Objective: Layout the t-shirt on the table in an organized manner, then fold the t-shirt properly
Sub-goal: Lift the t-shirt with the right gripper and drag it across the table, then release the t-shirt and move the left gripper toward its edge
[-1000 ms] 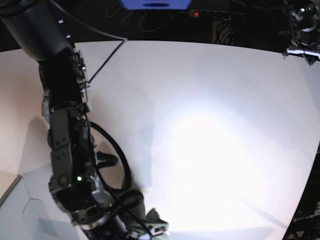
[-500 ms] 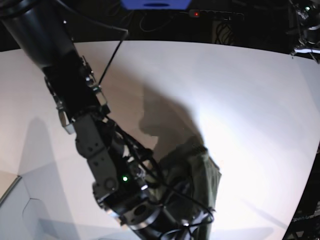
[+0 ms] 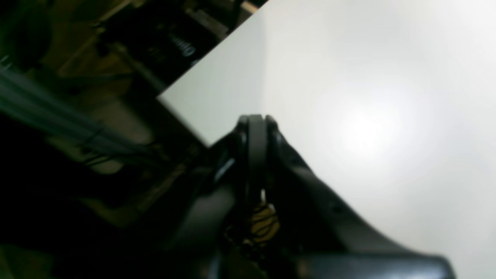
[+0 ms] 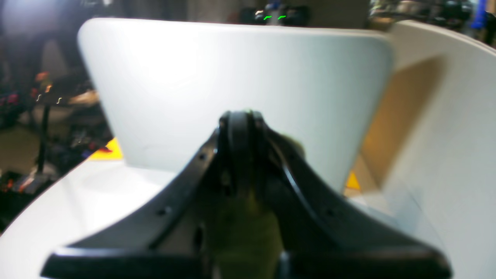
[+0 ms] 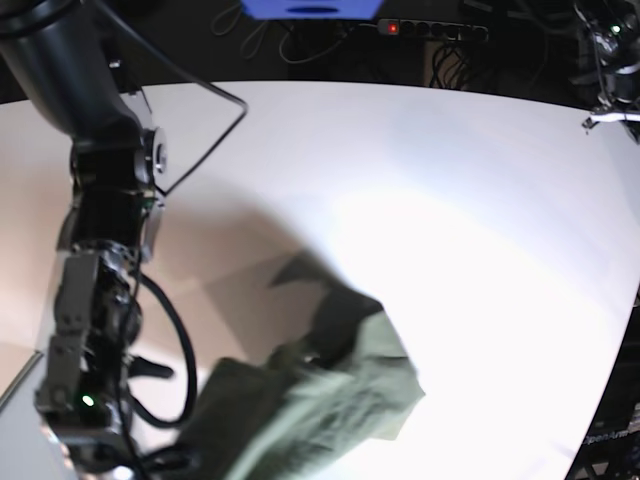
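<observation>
Olive t-shirt (image 5: 310,410) held up over the near part of the white desk (image 5: 450,200), right claw (image 4: 240,116) pinched on its cloth.

Only the base view shows most of the garment: a crumpled bunch above the desk's near edge, just beside the right arm (image 5: 95,300), lifted above its shadow on the desk and its lower part cut off by the frame. The right wrist view alone shows the right claw, jaws pressed together with blurred olive fabric caught between them, the desk behind. The left wrist view shows the left claw (image 3: 255,120) closed with nothing in it, hanging over the desk's bare corner, well apart from the t-shirt. Both wrist views are soft; the neck label and sleeves cannot be made out.
</observation>
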You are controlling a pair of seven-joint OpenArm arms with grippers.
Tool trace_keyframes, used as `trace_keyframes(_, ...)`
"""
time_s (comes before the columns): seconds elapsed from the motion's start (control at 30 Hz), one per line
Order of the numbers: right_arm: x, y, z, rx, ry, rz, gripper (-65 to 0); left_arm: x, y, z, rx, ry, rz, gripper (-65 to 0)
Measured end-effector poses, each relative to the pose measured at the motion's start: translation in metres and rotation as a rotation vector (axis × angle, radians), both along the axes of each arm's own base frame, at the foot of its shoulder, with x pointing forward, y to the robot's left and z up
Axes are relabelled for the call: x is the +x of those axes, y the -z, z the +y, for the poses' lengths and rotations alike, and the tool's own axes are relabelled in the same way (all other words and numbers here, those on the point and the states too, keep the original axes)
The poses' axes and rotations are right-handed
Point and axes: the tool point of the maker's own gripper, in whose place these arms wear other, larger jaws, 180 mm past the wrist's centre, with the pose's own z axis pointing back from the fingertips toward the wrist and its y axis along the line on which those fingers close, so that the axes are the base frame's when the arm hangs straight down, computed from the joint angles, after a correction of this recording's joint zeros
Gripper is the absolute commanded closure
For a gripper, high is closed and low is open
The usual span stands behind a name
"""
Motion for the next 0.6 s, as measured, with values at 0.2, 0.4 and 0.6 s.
trace_keyframes(0.2,-0.022,0.136,-0.079,0.07,0.179,0.302,-0.6,0.017,-0.003,-0.007,-0.02,-0.005,-0.05,-1.3)
trace_keyframes(0.4,-0.057,0.201,-0.148,0.165,0.346,0.427,-23.5,0.064,-0.004,-0.041,-0.088,0.09,-0.111,-21.8)
trace_keyframes(0.6,-0.112,0.24,-0.181,0.152,0.451,0.507,-34.4,0.139,-0.014,-0.097,-0.215,0.25,-0.169,-36.4)
